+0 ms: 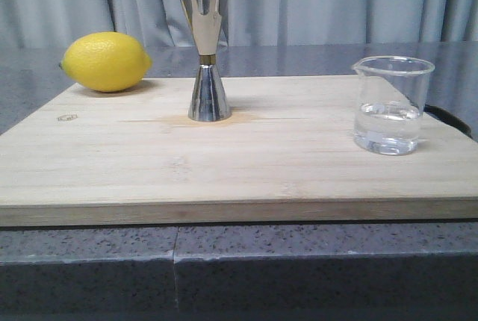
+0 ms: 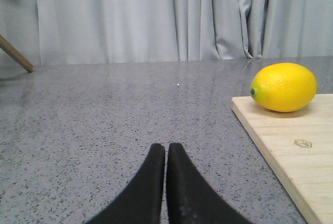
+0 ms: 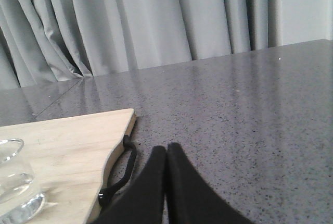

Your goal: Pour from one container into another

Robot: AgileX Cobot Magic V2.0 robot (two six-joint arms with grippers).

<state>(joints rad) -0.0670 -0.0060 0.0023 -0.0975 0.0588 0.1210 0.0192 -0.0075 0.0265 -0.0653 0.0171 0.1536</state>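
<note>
Right hand (image 3: 166, 153) pressed closed; beaker (image 3: 13, 182) cut off at frame edge.

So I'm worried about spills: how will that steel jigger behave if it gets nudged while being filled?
The jigger looks tall on a narrow foot with a wide cup above, so it probably tips easily. Its polished steel likely slides on the smooth wooden board. It appears rigid, not fragile.

I see on my left gripper (image 2: 166, 148) and right gripper (image 3: 166, 148) smooth matte black fingers, curved and tapering to narrow tips.
</note>
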